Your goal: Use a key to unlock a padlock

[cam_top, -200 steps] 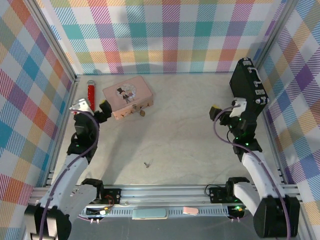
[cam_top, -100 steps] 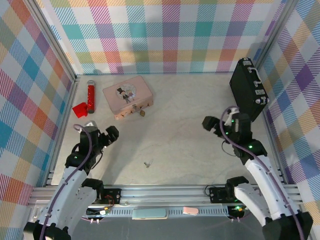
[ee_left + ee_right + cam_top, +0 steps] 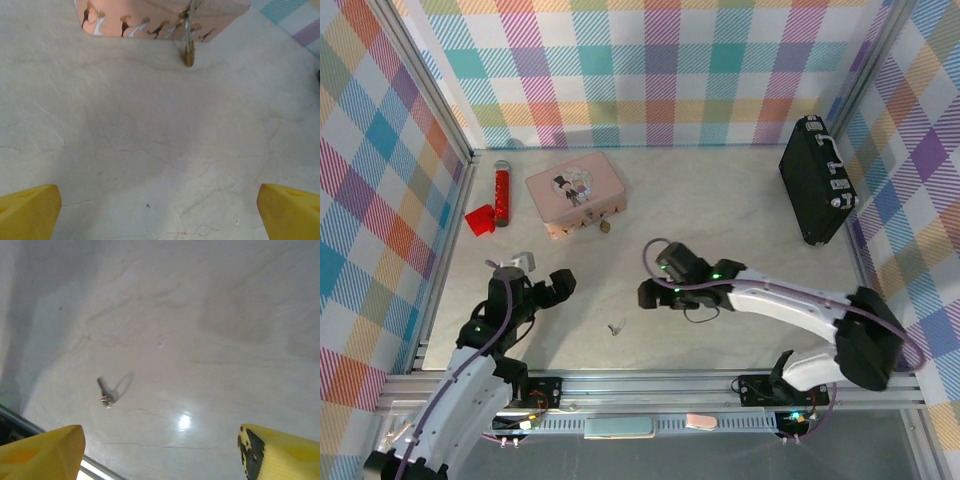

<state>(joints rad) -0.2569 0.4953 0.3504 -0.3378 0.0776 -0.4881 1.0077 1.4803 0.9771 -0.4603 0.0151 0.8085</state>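
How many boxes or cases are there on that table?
2. A pink box sits at the back left, with the padlock at its front edge; a black case stands at the back right. None seem to be hidden.

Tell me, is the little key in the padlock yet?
Out. The key lies alone on the table, far from the padlock by the pink box.
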